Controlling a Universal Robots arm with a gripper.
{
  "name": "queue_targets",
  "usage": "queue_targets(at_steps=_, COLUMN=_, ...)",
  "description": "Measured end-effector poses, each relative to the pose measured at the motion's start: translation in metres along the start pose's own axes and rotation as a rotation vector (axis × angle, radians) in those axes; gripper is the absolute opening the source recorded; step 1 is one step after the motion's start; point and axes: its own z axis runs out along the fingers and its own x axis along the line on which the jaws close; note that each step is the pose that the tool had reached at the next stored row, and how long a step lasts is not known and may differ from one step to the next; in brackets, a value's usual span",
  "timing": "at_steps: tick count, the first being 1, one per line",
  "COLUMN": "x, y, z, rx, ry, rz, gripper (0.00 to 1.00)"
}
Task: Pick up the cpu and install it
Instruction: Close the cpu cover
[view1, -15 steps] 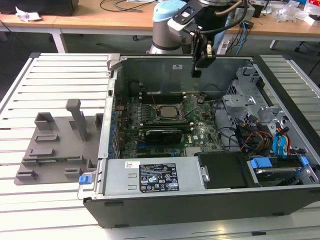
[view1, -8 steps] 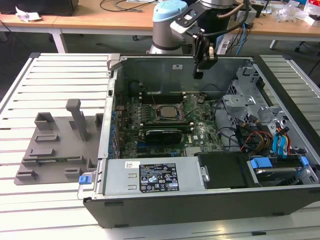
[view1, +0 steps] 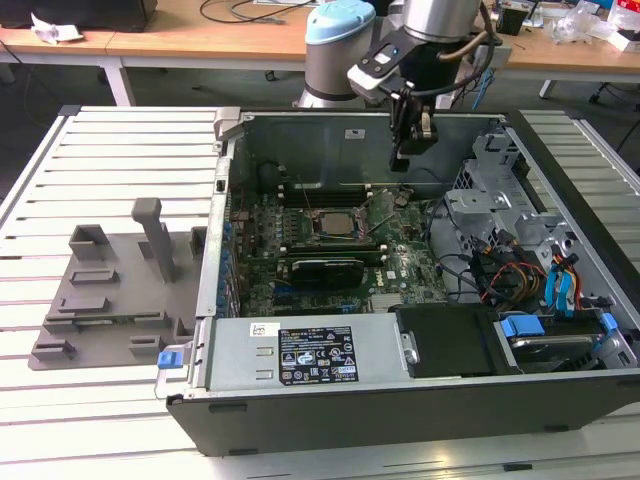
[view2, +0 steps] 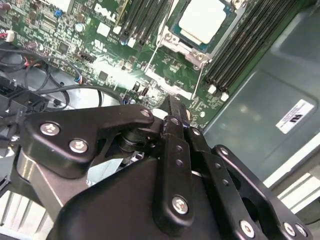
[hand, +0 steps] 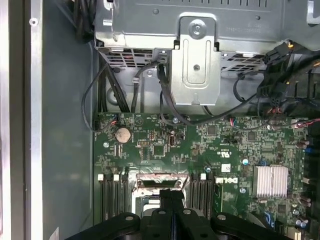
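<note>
While the cpu (view2: 205, 22) lies in its socket (view2: 176, 41), the end effector (view1: 399, 160) hangs clear above, seemingly closed, empty.

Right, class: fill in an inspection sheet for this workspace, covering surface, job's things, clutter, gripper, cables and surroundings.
Surface: white slatted table carrying an open computer case.
Job's things: cpu sits in the socket on the motherboard, silver top up.
Clutter: grey plastic tray with upright posts, beside the case on the exterior view's left.
Grippers: gripper hangs above the motherboard, shut, holding nothing.
Cables: black cables run from the metal bay to the motherboard.
Surroundings: wooden desks behind the table.
</note>
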Motion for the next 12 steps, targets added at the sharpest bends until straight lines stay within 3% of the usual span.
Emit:
queue_targets(at_steps=3, x=0.0009, y=0.0071, z=0.0081, rx=-0.0002, ry=-0.0005, rz=-0.016, gripper=0.11)
queue_targets(at_steps=7, x=0.0022, y=0.0117, z=0.0174, rx=-0.0017, ry=-0.0014, rz=-0.043, gripper=0.11)
queue_targets(at_steps=12, x=0.0055, y=0.0181, z=0.037, rx=-0.0038, ry=-0.0025, rz=-0.083, gripper=0.11)
